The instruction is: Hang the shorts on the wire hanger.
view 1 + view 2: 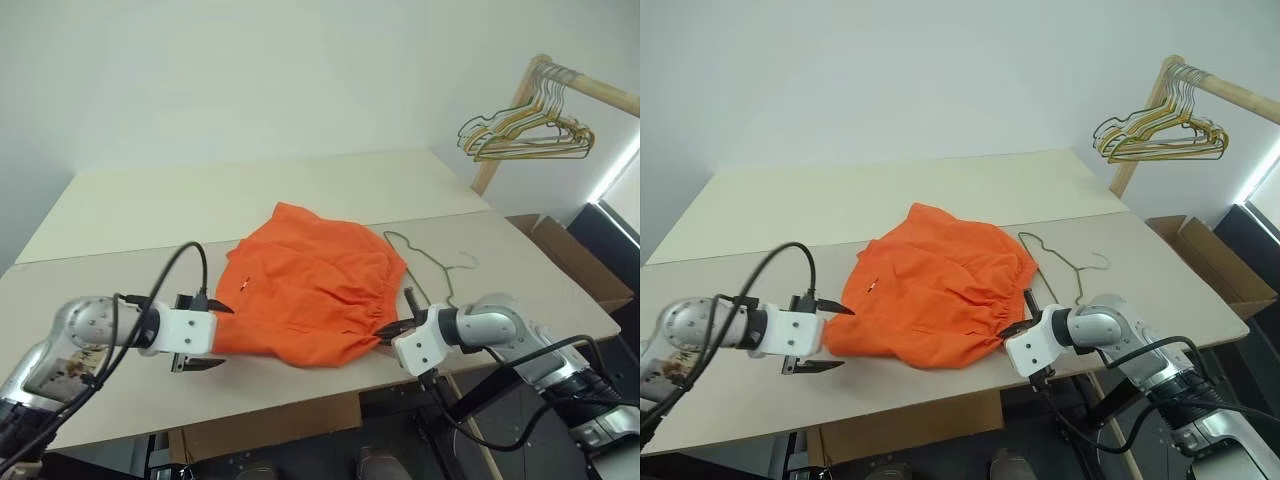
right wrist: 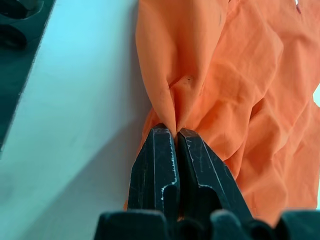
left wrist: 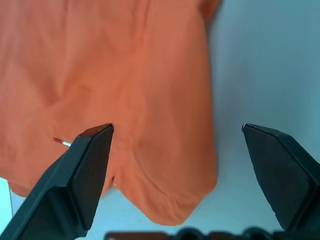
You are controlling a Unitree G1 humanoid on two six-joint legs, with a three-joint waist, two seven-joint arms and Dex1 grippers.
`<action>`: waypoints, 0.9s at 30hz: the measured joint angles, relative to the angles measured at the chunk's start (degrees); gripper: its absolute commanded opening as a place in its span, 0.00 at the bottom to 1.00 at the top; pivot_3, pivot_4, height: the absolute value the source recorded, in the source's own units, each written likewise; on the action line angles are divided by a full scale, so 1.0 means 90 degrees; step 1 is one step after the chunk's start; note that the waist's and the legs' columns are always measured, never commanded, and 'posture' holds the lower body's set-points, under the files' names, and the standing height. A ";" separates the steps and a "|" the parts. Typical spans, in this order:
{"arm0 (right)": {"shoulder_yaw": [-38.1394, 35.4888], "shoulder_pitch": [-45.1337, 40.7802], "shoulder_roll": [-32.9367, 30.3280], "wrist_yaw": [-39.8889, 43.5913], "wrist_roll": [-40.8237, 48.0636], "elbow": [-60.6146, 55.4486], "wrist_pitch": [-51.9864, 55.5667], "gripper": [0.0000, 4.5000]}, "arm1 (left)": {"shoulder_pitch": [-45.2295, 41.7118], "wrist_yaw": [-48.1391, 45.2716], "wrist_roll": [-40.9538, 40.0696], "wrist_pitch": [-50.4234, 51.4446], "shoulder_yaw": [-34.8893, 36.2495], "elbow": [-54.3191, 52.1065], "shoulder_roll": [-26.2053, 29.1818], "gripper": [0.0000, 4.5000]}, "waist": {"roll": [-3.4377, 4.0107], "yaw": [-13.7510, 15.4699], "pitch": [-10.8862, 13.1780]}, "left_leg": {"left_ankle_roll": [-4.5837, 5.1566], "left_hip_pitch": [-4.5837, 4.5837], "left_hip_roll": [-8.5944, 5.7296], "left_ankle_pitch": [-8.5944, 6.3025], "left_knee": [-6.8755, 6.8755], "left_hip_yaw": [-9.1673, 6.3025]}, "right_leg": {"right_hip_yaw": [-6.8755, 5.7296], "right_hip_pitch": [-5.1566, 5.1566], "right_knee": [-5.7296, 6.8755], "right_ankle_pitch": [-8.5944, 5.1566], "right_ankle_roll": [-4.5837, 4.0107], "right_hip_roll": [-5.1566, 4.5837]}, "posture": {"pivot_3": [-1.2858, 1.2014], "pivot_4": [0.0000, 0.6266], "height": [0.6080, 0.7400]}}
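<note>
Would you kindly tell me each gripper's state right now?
Left gripper: open, holding nothing.
Right gripper: shut on the shorts.

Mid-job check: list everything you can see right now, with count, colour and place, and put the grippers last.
shorts: one, bright orange, spread on the table's near half, between the grippers
wire hanger: one, thin grey, flat on the table just right of the shorts
table: one, cream
hanger bunch: several, yellowish and dark, on the rack at far right
rack: one, light wood, far right
box: one, brown cardboard, on the floor right of the table
left gripper: one, black fingers, open, at the shorts' left edge
right gripper: one, black fingers, shut on a fold of the shorts at their near right edge
</note>
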 measured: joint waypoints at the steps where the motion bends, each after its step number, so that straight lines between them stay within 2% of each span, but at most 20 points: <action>1: -0.0004 0.0001 0.0000 -0.0001 0.0000 -0.0027 0.0034 0.00 | 0.0007 0.0042 0.0149 -0.0081 -0.0101 0.0021 0.0016 1.00 | 0.0000 0.0001 0.0000 | 0.0000 0.0001 0.0000 0.0000 -0.0001 0.0000 | 0.0002 0.0000 0.0000 0.0000 0.0000 0.0000 | 0.49 0.00 1.00; 5: -0.0056 0.0017 -0.0012 -0.0019 -0.0001 -0.0105 0.0095 0.00 | -0.0049 0.0412 0.0818 -0.0146 -0.0421 0.0285 -0.0016 1.00 | 0.0000 0.0008 0.0000 | 0.0000 0.0006 0.0001 0.0000 -0.0003 0.0001 | 0.0003 0.0002 0.0000 0.0000 0.0000 0.0000 | 0.49 0.00 1.00; 9: -0.0075 0.0016 -0.0019 -0.0027 -0.0001 -0.0122 0.0112 0.00 | -0.0427 0.0782 0.1257 -0.0141 -0.0624 0.0677 -0.0223 1.00 | 0.0010 0.0039 -0.0006 | 0.0000 0.0057 0.0000 0.0000 -0.0017 0.0007 | 0.0006 0.0052 -0.0006 -0.0002 0.0000 -0.0005 | 0.49 0.00 1.00; 13: -0.0085 0.0017 -0.0020 -0.0017 0.0004 -0.0159 0.0135 0.00 | -0.0778 0.1007 0.1470 -0.0078 -0.0779 0.1102 -0.0537 0.79 | 0.0012 0.0025 -0.0007 | 0.0000 0.0087 0.0000 0.0000 -0.0035 0.0015 | 0.0015 0.0068 -0.0008 -0.0003 0.0001 -0.0004 | 0.49 0.00 1.00; 23: -0.0170 0.0037 -0.0019 -0.0010 0.0050 -0.0239 0.0242 0.00 | -0.0969 0.0972 0.1445 0.0127 -0.0888 0.1342 -0.0863 0.04 | 0.0011 0.0006 -0.0008 | 0.0001 0.0072 0.0000 0.0000 -0.0039 0.0020 | 0.0023 0.0048 -0.0008 -0.0003 0.0001 -0.0004 | 0.49 0.00 1.00; 24: -0.0170 0.0037 -0.0019 -0.0010 0.0051 -0.0239 0.0244 0.00 | -0.1013 0.0942 0.1437 0.0115 -0.0888 0.1403 -0.0861 0.01 | 0.0012 0.0006 -0.0008 | 0.0001 0.0072 0.0001 0.0000 -0.0039 0.0020 | 0.0023 0.0048 -0.0008 -0.0003 0.0001 -0.0003 | 0.49 0.00 1.00; 27: -0.0170 0.0037 -0.0017 -0.0010 0.0055 -0.0242 0.0244 0.00 | -0.1009 0.0661 0.1243 -0.0091 -0.0896 0.1456 -0.0712 0.01 | 0.0010 -0.0003 -0.0008 | 0.0000 0.0067 0.0002 0.0000 -0.0039 0.0021 | 0.0024 0.0041 -0.0008 -0.0003 0.0001 -0.0003 | 0.48 0.00 1.00</action>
